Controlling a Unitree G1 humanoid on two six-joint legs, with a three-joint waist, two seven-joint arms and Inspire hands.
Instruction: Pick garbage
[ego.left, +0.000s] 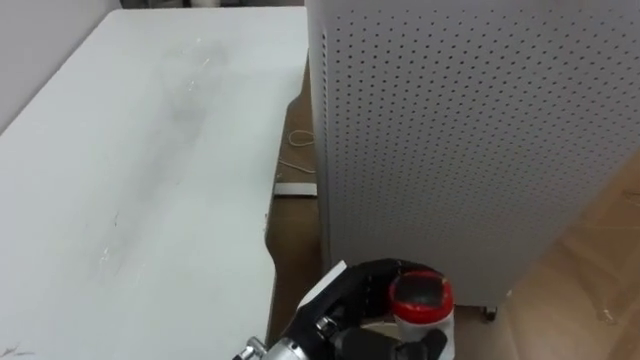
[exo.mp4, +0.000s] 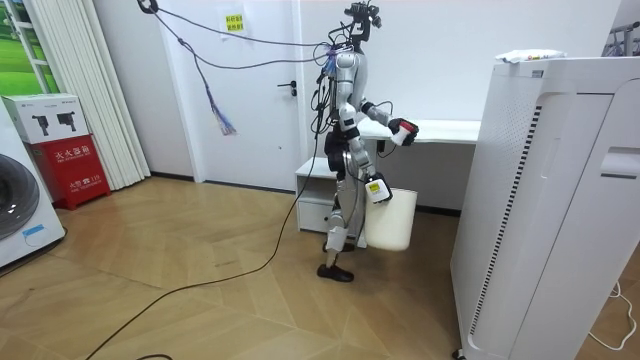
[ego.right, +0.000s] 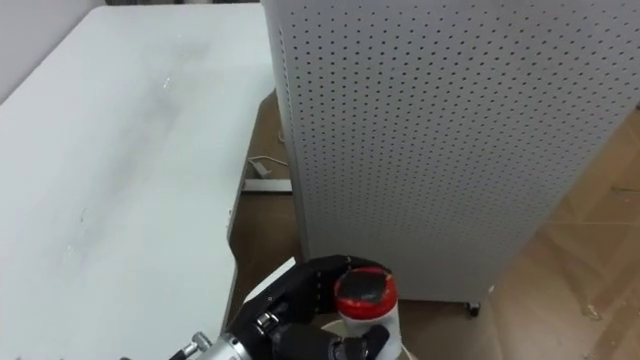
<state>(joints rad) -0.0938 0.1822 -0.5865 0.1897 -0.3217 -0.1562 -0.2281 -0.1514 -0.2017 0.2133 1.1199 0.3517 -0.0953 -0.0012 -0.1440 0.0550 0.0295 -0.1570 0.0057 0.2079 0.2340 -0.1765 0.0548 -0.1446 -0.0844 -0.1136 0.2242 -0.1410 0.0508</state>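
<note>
At lower centre of the frame, between the perforated white cabinet and the white surface, the left hand curls round a red-capped white bottle. Picking looks done; dropping it in the white bin beside the right hand remains. No writing on it is legible.

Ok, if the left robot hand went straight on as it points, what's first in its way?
Probably the perforated panel, low down; the bottle in the left robot hand would touch first. Depth unclear.
</note>
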